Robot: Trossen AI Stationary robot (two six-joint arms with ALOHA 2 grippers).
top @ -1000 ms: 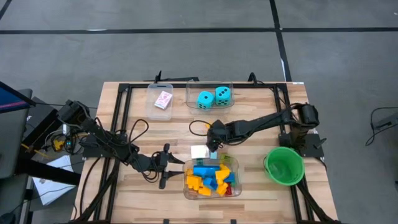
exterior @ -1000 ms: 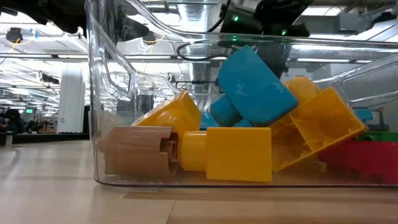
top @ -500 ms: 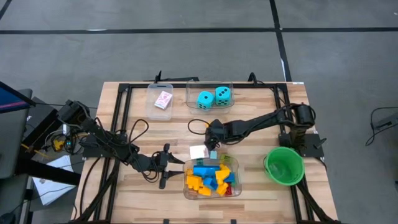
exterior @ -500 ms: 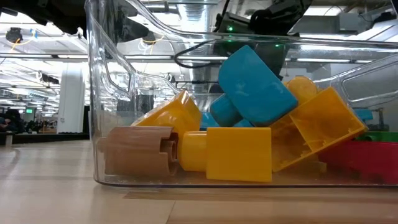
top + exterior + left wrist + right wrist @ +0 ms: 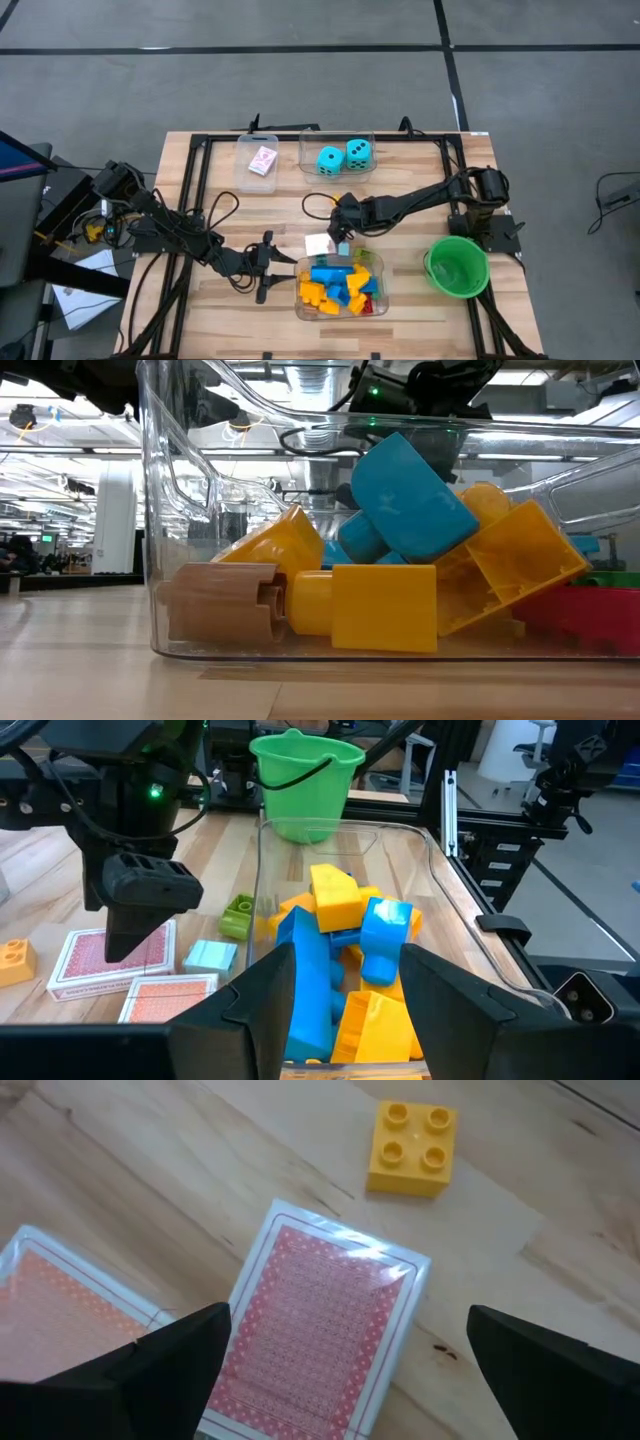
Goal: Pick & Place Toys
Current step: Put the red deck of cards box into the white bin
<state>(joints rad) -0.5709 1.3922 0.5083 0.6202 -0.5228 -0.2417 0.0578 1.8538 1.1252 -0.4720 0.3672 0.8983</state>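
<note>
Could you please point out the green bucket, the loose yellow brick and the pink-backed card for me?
green bucket [image 5: 303,782]: left wrist view, front wall.
yellow brick [image 5: 412,1148]: right wrist view, studded top.
pink-backed card [image 5: 322,1325]: right wrist view, middle of its back.

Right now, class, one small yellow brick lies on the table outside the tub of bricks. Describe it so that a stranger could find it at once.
Start at the clear tub heaped with bricks at the table's front edge. Beside it on the bare wood lie two pink-backed cards, under the right hand, which is open. The yellow brick lies just past them, alone and flat, showing four round studs.
</note>
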